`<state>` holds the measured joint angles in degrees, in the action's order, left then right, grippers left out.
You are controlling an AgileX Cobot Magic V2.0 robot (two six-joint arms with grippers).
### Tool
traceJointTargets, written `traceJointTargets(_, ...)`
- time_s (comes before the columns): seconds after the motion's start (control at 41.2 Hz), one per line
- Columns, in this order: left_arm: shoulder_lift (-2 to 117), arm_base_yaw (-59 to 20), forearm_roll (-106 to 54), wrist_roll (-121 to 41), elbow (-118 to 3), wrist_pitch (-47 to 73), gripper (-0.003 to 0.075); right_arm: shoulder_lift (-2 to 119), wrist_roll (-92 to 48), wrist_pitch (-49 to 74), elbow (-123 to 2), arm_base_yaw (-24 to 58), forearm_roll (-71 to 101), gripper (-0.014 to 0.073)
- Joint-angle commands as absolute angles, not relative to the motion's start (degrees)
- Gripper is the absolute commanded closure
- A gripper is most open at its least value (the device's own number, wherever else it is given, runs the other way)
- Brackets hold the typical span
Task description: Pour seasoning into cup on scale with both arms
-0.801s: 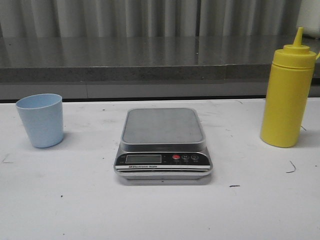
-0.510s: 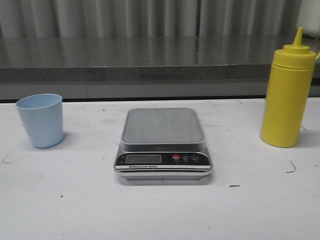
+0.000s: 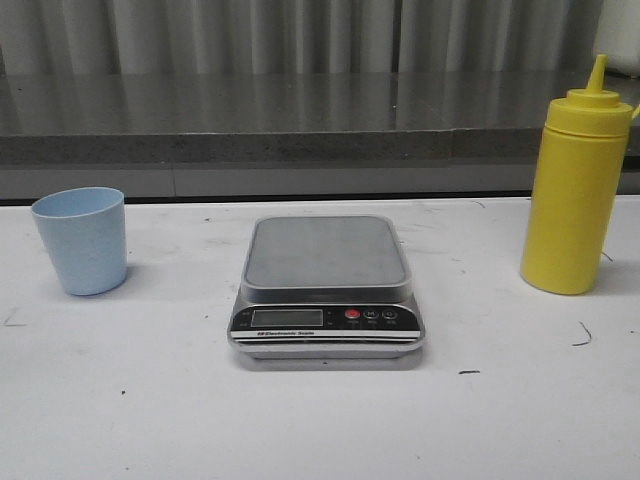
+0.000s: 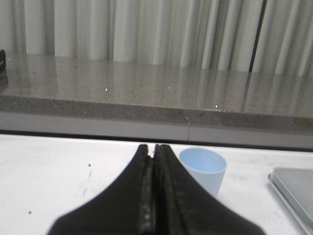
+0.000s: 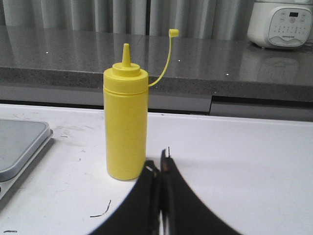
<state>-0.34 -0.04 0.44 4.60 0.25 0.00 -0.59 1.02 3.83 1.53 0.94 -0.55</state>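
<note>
Change: nothing has shifted since the earlier front views.
Surface: white table (image 3: 320,430), scuffed, with small dark marks.
Room: grey stone counter (image 3: 300,120) behind, pale curtain (image 3: 300,35) above; white appliance (image 5: 282,23) on the counter.
Scale (image 3: 326,288): centre, platform bare.
Cup (image 3: 82,240): upright, well left of the scale.
Seasoning (image 3: 577,185): upright at right, cap off on its tether.
Left gripper (image 4: 154,152): jaws pressed together, near the cup, apart from it.
Right gripper (image 5: 159,169): jaws pressed together, empty, beside the bottle.

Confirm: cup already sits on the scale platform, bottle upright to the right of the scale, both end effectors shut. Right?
Not quite. The front view shows the cup standing on the table to the left of the scale, whose platform is bare. The rest holds: the bottle is upright to the right of the scale, and the left end effector and right end effector are both shut.
</note>
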Motion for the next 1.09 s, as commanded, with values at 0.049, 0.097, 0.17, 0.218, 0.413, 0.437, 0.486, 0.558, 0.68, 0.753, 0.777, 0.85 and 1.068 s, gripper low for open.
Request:
traceJointTargets(0.049,-1.09,-0.2,-1.01,4.89,-2.66,-8.06,0.074,-1.53,0.92,-0.66,-1.15,0.74,0.0,0.0714)
traceJointTargets(0.097,-0.98,-0.2,-1.01,4.89,-5.73,-5.94,0.074,-1.53,0.92,1.06,-3.75,0.74,0.0,0.0714)
traceJointTargets(0.17,-0.49,-0.2,-1.01,4.89,-11.61,-1.67,0.074,-1.38,0.92,3.92,-7.85,0.74,0.0,0.0714)
traceJointTargets(0.218,0.47,-0.2,-1.01,4.89,-15.6,1.83,0.074,-0.94,0.92,5.64,-11.0,0.74,0.0,0.0714)
traceJointTargets(0.413,9.52,-0.2,-0.77,4.89,-32.36,14.99,0.074,6.36,0.69,16.02,-25.57,0.74,-0.37,0.0714)
traceJointTargets(0.437,10.64,-0.2,-0.77,4.89,-34.43,16.74,0.074,7.43,0.65,17.8,-27.4,0.74,-0.49,0.0714)
traceJointTargets(0.486,13.52,-0.2,-0.77,4.89,-37.94,19.76,0.074,9.99,0.33,20.95,-30.49,0.74,-0.65,0.0714)
traceJointTargets(0.558,17.64,-0.2,-0.77,4.89,-43.15,25.16,0.074,14.91,0.0,26.7,-35.29,0.74,-0.65,0.0714)
traceJointTargets(0.68,22.6,-0.2,-0.77,4.89,-47.27,31.88,0.074,21.63,0.0,33.91,-40.11,0.74,-0.65,0.0714)
traceJointTargets(0.753,24.93,-0.2,-0.77,4.89,-47.4,33.29,0.074,24.37,0.0,35.06,-40.38,0.74,-0.65,0.0714)
traceJointTargets(0.777,25.41,-0.2,-0.77,4.89,-47.4,34.15,0.074,25.38,0.0,35.2,-40.32,0.74,-0.65,0.0714)
traceJointTargets(0.85,27.08,-0.2,-0.77,4.89,-47.4,36.34,0.074,27.99,0.0,35.95,-40.25,0.74,-0.65,0.0714)
traceJointTargets(1.068,30.49,-0.2,-0.77,4.89,-46.92,37.99,0.074,33.57,0.0,36.82,-40.25,0.74,-0.65,0.0714)
